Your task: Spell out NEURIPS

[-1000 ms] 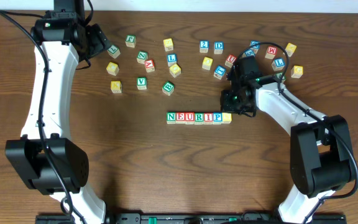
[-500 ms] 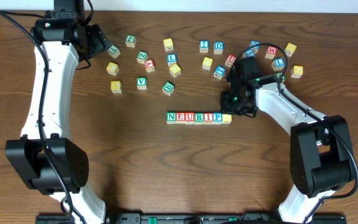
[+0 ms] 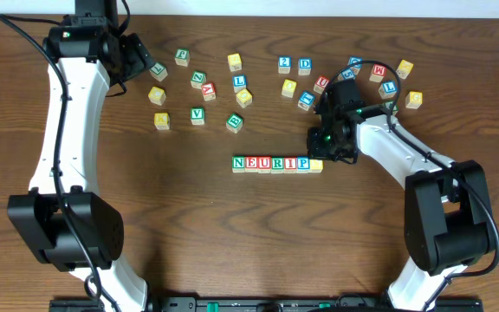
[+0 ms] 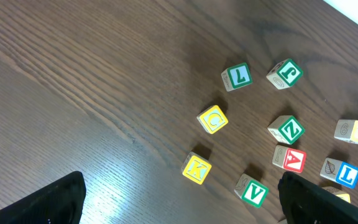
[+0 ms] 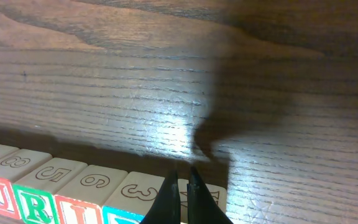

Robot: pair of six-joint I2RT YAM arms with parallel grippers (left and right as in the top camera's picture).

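Light-wood letter cubes (image 3: 277, 163) rowed NEURIP on brown wooden counter (image 3: 232, 225). Right hand (image 5: 180, 179) pinched closed, empty, at row's end. Left hand (image 4: 182, 196) wide apart, empty.

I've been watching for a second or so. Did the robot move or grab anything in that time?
Nothing visibly changed. The right hand, fingers together, hangs at the yellow-cube end of the NEURIPS row. The left hand is open above the loose cubes. No cube has shifted.
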